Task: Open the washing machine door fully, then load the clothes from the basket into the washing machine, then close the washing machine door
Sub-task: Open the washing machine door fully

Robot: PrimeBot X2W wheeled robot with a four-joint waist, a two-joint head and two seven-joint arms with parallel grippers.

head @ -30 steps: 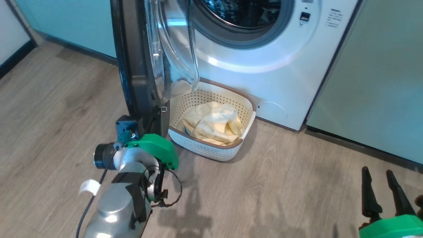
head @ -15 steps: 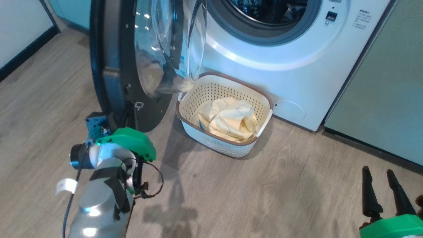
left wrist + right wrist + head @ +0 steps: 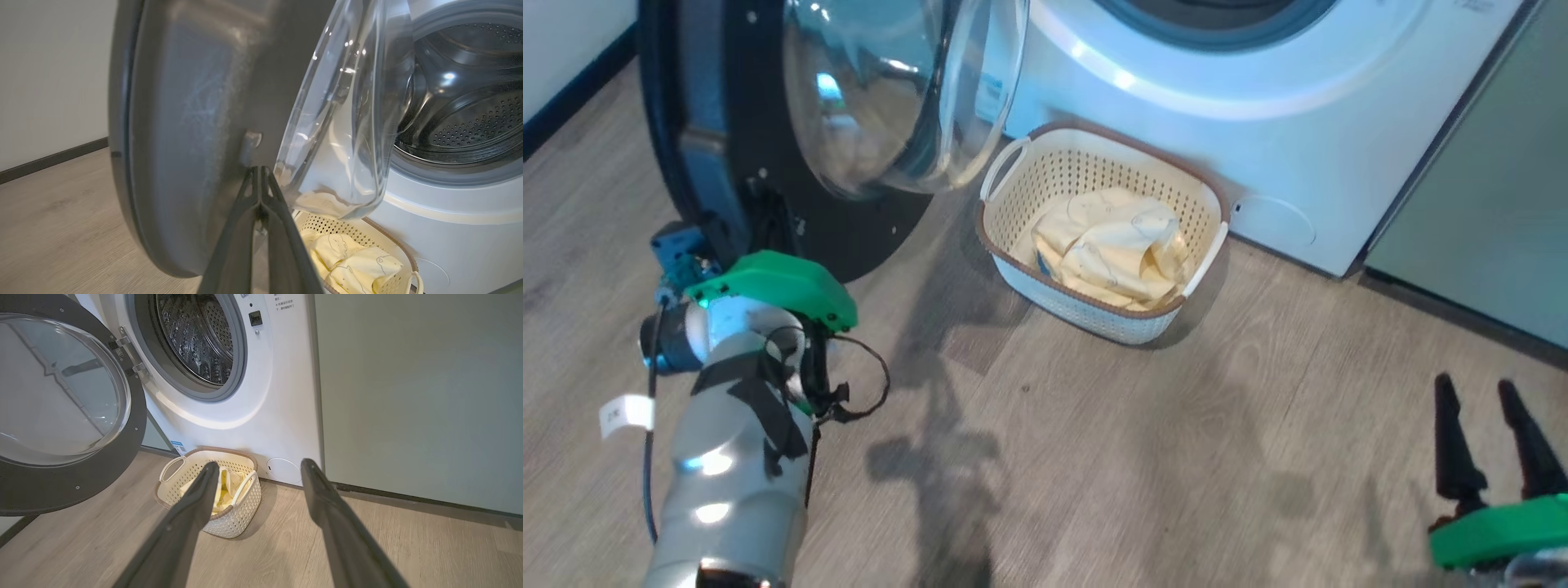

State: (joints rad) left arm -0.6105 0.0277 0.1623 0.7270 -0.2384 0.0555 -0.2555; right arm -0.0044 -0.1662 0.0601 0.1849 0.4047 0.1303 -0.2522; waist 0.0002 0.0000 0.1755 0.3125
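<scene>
Swung wider than a second ago, the washing machine door (image 3: 849, 106) now turns its glass bowl toward you; the head camera has shifted too. From the head view you lose the drum, cut off at the top edge; the right wrist view gives you the steel drum and the door hinge. In the left wrist view, your left gripper (image 3: 258, 171) is pinched closed, tips at the door's grey inner face; whether they touch it is unclear. Your right gripper (image 3: 1476, 384) hangs with fingers spread, holding nothing. The clothes (image 3: 1115, 245) lie in the basket (image 3: 1078, 306), on the floor just before the washing machine (image 3: 1176, 122).
</scene>
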